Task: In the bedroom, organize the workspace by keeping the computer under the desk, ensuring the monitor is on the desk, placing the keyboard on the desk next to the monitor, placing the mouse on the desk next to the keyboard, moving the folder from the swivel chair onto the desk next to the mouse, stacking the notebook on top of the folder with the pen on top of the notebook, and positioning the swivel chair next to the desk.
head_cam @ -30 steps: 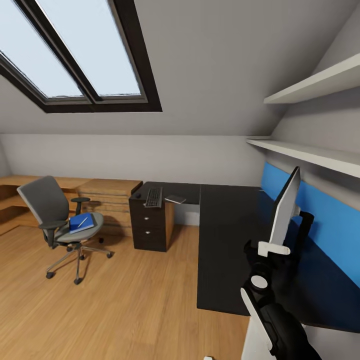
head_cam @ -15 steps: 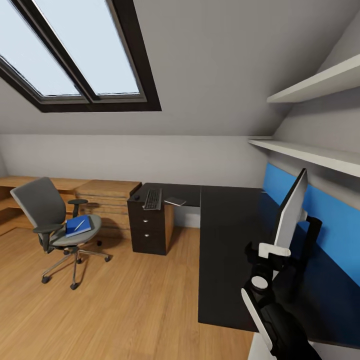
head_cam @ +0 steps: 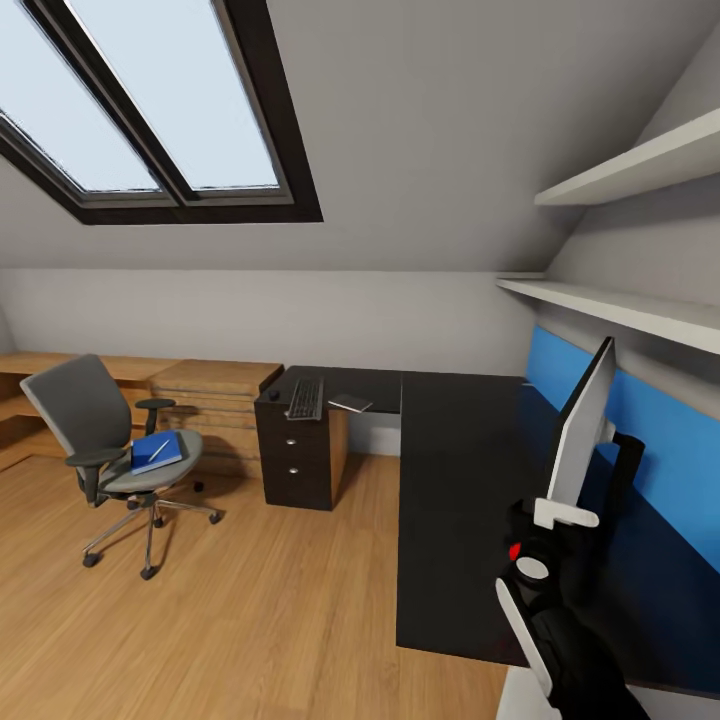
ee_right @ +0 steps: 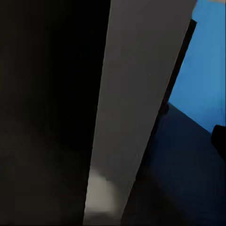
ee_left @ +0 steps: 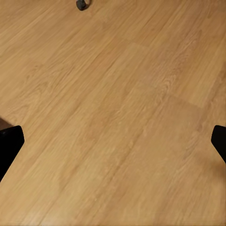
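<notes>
The monitor (head_cam: pixel 582 425) stands edge-on on the desk (head_cam: pixel 460 470) by its blue back panel; its grey back (ee_right: pixel 136 94) runs down the middle of the right wrist view. My right gripper (head_cam: pixel 562 514) is open at the monitor's lower near edge, with one fingertip (ee_right: pixel 219 141) in sight. The keyboard (head_cam: pixel 306 397), mouse (head_cam: pixel 273 394) and notebook (head_cam: pixel 351 402) lie on the desk's far wing. On the swivel chair (head_cam: pixel 95 420) rests the folder (head_cam: pixel 158 452) with the pen (head_cam: pixel 160 448) on it. My left gripper (ee_left: pixel 113 141) hangs open over the floor. The computer is out of view.
A black drawer unit (head_cam: pixel 295 460) sits under the desk's far wing, beside a light oak chest (head_cam: pixel 215 400). Two wall shelves (head_cam: pixel 620 310) hang above the blue panel. Wood floor (head_cam: pixel 250 600) spreads between chair and desk. A chair caster (ee_left: pixel 81 4) shows near my left gripper.
The view shifted a little at first as the camera moved. Since then my right gripper has dropped slightly below the monitor's lower edge, uncovering a small red light; the monitor stayed put.
</notes>
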`<state>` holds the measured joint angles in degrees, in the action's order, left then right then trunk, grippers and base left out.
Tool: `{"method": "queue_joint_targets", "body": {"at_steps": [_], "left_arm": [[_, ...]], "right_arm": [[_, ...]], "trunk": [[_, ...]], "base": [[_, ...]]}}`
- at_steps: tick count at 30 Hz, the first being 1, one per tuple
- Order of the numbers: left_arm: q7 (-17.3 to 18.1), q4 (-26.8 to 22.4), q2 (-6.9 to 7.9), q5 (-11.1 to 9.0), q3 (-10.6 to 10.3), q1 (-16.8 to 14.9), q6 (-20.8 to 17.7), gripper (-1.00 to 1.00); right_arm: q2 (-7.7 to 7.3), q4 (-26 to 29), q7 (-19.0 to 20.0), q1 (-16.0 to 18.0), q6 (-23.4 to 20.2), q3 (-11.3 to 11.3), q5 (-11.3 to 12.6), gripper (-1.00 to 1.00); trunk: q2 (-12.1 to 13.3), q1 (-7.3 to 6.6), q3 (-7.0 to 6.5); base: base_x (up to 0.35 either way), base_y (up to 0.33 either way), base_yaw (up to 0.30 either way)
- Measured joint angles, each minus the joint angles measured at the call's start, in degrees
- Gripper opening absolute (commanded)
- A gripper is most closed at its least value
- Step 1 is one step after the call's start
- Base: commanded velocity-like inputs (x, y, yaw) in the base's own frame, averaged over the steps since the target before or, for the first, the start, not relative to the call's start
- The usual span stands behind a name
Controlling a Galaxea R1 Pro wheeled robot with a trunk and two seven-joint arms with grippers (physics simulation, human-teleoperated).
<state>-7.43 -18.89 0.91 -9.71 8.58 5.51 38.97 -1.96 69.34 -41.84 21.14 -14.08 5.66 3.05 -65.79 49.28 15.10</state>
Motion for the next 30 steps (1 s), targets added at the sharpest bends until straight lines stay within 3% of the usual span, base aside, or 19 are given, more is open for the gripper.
{"method": "queue_joint_targets", "body": {"at_steps": [9, 30], "left_arm": [[-0.1, 0.0, -0.02, 0.0, 0.0, 0.0, -0.1, 1.00], [-0.3, 0.0, 0.05, 0.0, 0.0, 0.0, -0.1, 1.00]], "right_arm": [[-0.11, -0.3, 0.0, 0.1, -0.1, -1.8, 0.0, 1.00], [-0.16, -0.3, 0.0, 0.1, -0.1, -2.0, 0.0, 1.00]], "trunk": [[0.0, 0.01, 0.00], [0.0, 0.01, 0.00]], "base": [[-0.029, -0.021, 0.000], [-0.178, -0.206, 0.000]]}}
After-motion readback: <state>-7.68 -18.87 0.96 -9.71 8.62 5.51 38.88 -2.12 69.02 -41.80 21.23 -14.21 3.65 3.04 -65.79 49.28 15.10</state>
